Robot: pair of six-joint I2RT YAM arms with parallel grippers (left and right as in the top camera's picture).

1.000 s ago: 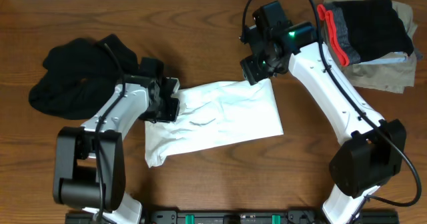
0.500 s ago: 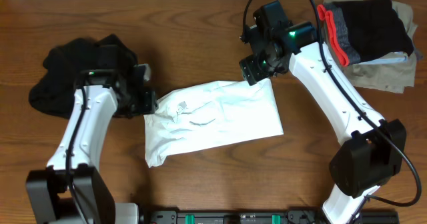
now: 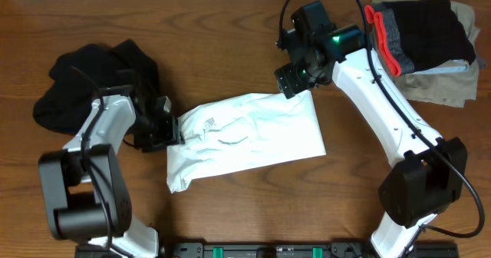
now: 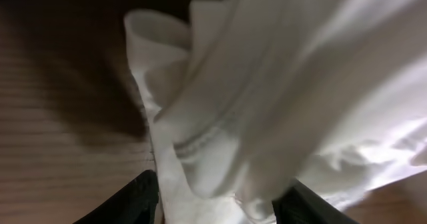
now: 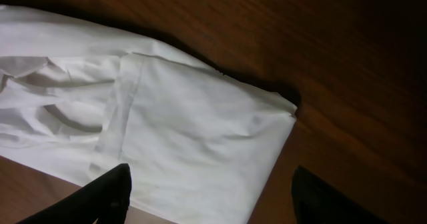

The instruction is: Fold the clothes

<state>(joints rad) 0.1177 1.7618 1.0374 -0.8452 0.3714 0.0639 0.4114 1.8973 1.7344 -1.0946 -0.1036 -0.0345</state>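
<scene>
Seen from above, the white garment lies folded into a rough oblong on the desk, between the two hands. The left hand sits at the garment's short near edge. The right hand hangs over its far corner.

The left wrist camera adds what the overhead view hides. A bunched, stitched fold of the white cloth rises between that hand's fingers, which stand partway apart. I cannot tell whether they press the cloth.

The right wrist camera shows its fingers spread wide with nothing held. The garment's corner and a flat hem seam lie just ahead of them, and past the corner is bare wood.

Only the overhead view shows the surroundings. A heap of black clothes lies close behind the left hand, touching its arm. A stack of folded clothes sits to the right of the right hand, at the desk's edge. Below the garment's long lower edge the wood is open, and there is more open wood beyond both hands toward the top.
</scene>
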